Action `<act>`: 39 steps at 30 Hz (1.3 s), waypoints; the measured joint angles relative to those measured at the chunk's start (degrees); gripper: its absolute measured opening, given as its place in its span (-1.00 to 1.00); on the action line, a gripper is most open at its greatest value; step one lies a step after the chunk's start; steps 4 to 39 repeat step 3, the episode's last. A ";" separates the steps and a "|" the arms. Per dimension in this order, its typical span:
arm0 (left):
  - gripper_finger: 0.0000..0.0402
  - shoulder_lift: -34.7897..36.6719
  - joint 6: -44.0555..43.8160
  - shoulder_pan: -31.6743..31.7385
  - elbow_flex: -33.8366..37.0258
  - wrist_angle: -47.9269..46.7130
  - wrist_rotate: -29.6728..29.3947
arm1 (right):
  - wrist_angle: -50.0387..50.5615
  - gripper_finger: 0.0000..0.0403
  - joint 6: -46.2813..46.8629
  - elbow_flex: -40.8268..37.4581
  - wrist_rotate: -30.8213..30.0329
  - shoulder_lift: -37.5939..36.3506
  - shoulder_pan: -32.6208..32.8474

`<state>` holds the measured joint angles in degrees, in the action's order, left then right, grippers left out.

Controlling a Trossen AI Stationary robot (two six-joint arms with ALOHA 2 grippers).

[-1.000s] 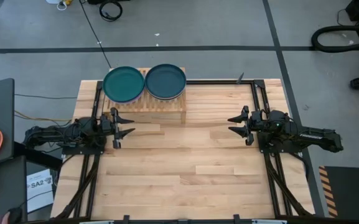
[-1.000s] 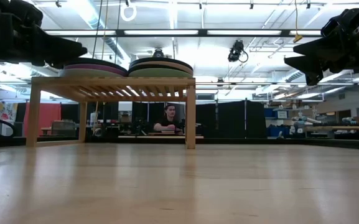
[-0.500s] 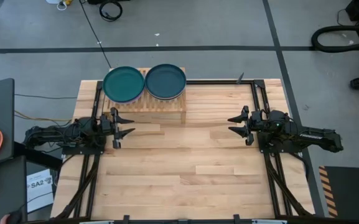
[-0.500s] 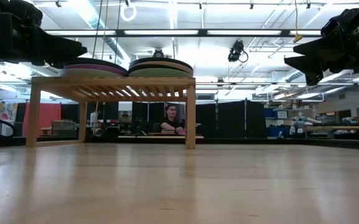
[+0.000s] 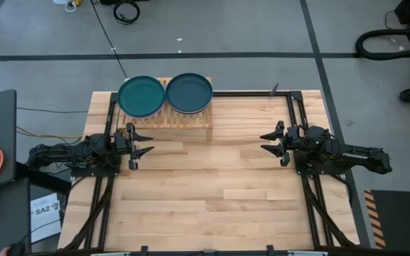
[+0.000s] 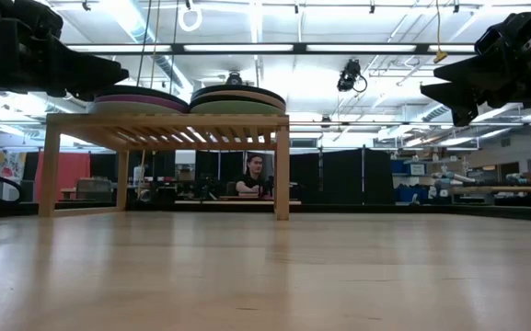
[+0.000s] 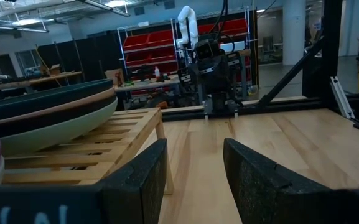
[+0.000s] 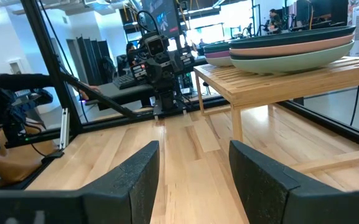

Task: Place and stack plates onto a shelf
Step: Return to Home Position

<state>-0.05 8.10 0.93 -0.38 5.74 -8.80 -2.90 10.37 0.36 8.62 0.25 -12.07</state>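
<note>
Filling the middle of the high view, the wooden table (image 5: 212,206) is taken first, and on its far left part the shelf (image 5: 189,126) is seen, its long axis run side to side along the far edge. Two stacks of plates are carried on its slatted top. The left stack (image 5: 141,96) is capped in green-teal and the right stack (image 5: 189,93) in dark blue-teal, and from the right wrist view mint green and pink rims are made out beneath that cap. The left gripper (image 5: 146,143) is held just beside the shelf's near left corner, pointed across the table. The right gripper (image 5: 264,143) is held opposite, facing it, well apart from the shelf. So the shelf is found nearer the left arm, off to the far side of its fingers (image 7: 135,183). Both pairs of fingers are part open and nothing is gripped between them. The stacking is judged finished, and both grippers are already held clear of the shelf. Last, "SA2" is read on a white sheet (image 5: 42,210) by the table's left edge.
</note>
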 joint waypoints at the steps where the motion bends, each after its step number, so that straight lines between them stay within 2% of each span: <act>1: -0.18 0.00 0.00 0.00 0.00 0.00 0.00 | 0.00 -0.01 0.00 0.00 0.00 0.00 -0.01; 39: -0.18 0.00 0.00 0.00 0.00 0.00 0.00 | 0.00 -0.01 0.00 0.00 0.00 0.00 0.01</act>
